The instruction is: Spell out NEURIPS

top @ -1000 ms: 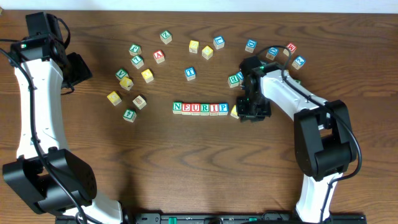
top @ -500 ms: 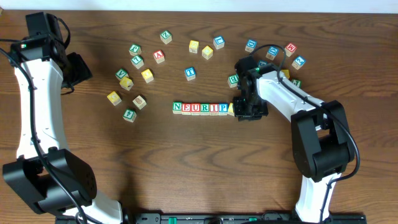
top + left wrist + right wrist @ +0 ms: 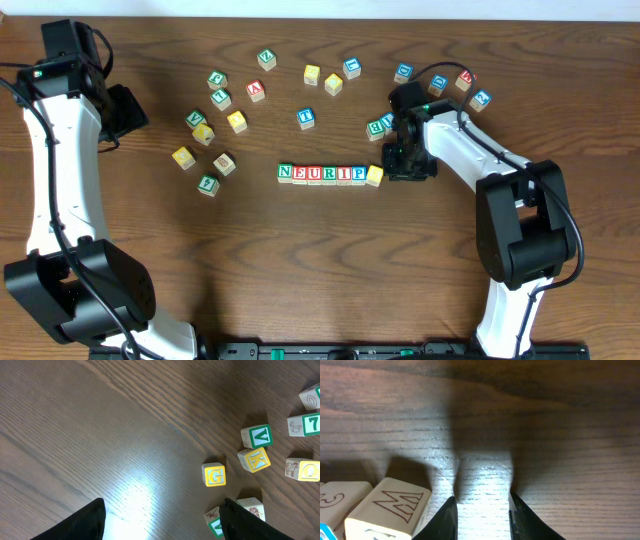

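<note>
Just right of the 7-cube NEURIPS row (image 3: 330,174), the right tool (image 3: 481,510) hangs narrowly parted, holding nothing.

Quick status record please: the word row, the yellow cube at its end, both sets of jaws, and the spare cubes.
row: N E U R I P cubes in a straight line, mid-table
seventh slot: yellow-faced cube right after the P, slightly turned; letter unreadable
right gripper: jaws open, nothing between them, just right of the yellow-faced cube
left gripper: jaws open, empty, far left of the table
loose cubes: scattered beyond the row
</note>
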{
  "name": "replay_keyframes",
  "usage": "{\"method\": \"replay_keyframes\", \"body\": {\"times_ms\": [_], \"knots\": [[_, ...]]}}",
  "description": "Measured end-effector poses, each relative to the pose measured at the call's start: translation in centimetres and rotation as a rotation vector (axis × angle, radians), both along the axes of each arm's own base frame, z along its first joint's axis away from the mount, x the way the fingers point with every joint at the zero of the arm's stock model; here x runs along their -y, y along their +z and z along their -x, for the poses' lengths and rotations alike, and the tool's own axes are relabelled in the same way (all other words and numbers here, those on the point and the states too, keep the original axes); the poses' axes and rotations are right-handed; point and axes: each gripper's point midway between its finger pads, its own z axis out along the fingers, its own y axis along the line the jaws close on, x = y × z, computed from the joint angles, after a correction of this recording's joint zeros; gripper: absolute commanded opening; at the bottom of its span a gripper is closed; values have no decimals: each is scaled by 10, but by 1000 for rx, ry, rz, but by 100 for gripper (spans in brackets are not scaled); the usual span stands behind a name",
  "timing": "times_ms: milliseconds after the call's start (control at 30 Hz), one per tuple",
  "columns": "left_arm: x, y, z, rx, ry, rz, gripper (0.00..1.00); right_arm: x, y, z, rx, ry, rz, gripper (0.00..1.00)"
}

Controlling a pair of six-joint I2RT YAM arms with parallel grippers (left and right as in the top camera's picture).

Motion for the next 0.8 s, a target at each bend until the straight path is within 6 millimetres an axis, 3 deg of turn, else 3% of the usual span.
{"method": "replay_keyframes", "body": {"times_ms": [800], "knots": [[0,0,0,0,0,0,72,-26,2,-10,59,40,-64,30]]}}
